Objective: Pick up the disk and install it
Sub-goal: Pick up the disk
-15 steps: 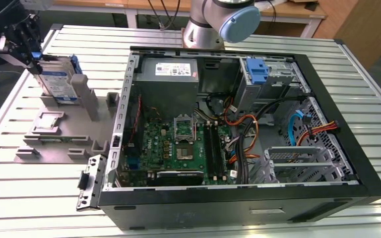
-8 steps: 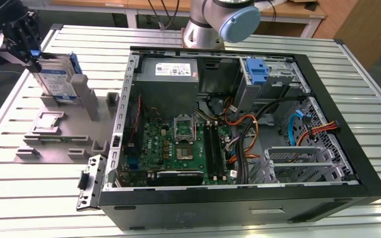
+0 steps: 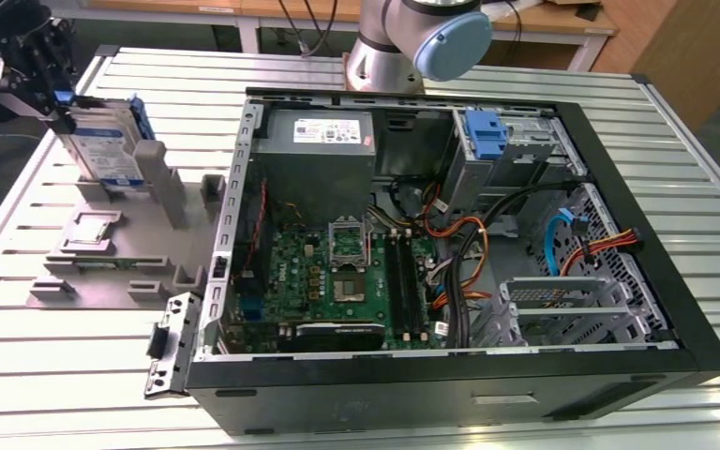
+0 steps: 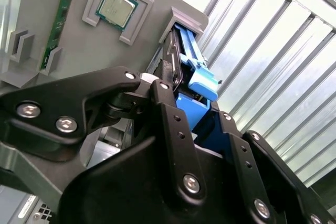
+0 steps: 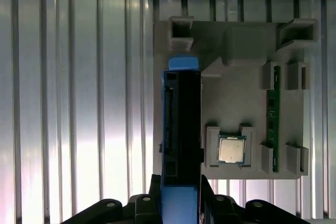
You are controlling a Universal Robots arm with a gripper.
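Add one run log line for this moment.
gripper: shut on disk | disk: upright on edge at grey fixture | computer case: open, disk not installed

surface: slatted metal table (image 3: 60, 394) | on it: grey holder plate (image 3: 135, 265), open computer case (image 3: 460, 377)

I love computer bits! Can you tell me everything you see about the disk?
The disk is a flat silver metal rectangle with a blue-and-white label, framed by a blue plastic bracket. It stands upright on its edge in a slot of the grey holder, at the exterior view's left, outside the computer case. In both wrist views the end effector looks shut on its top end, clamping the blue bracket from both sides.
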